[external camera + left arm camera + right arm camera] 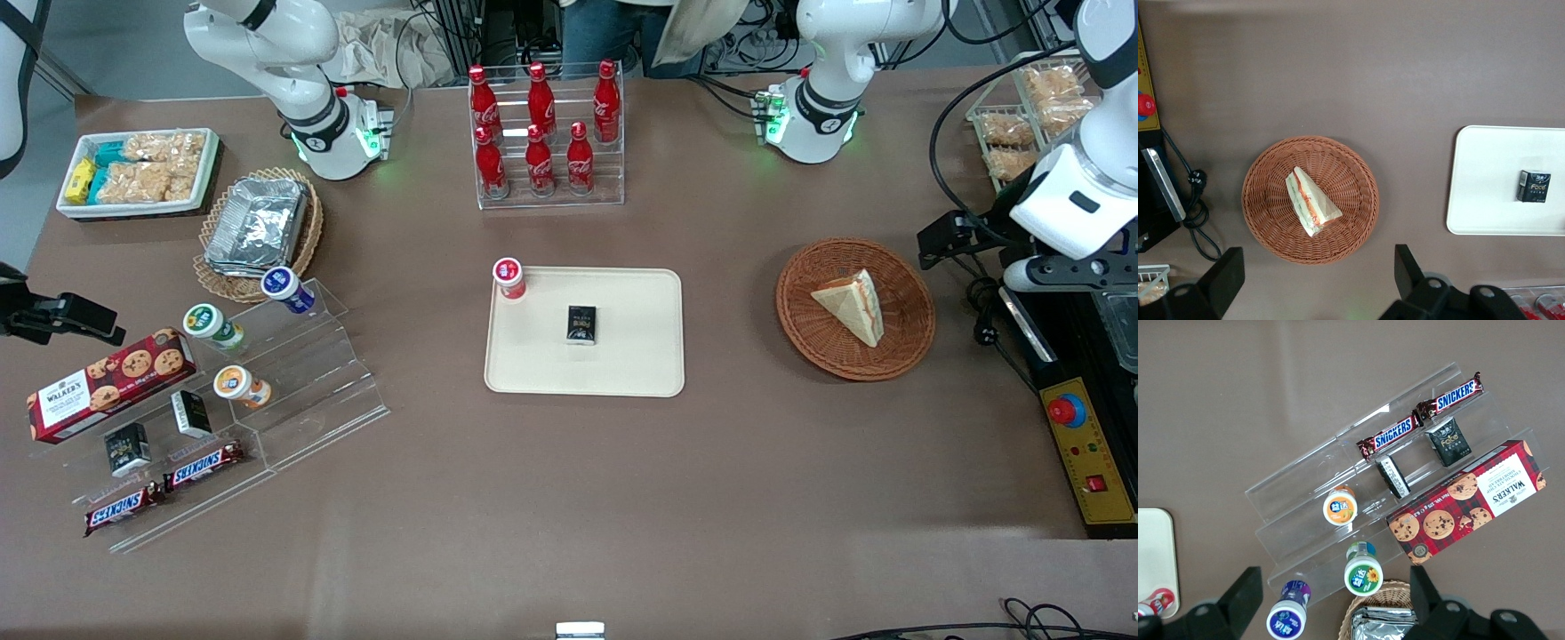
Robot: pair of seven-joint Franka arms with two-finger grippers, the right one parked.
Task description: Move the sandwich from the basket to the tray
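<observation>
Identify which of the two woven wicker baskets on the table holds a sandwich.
The round reddish-brown wicker basket holds the triangular white-bread sandwich; the lighter tan lacy-rimmed basket holds foil trays. The open claw hovers above the reddish-brown one.

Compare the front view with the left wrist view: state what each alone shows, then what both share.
Of the two, only the front view shows the red-capped cup on the tray's corner and the snack display. Both views show the open hand, hovering apart from the basket. Both show the sandwich in the basket, the tray and its black box.
</observation>
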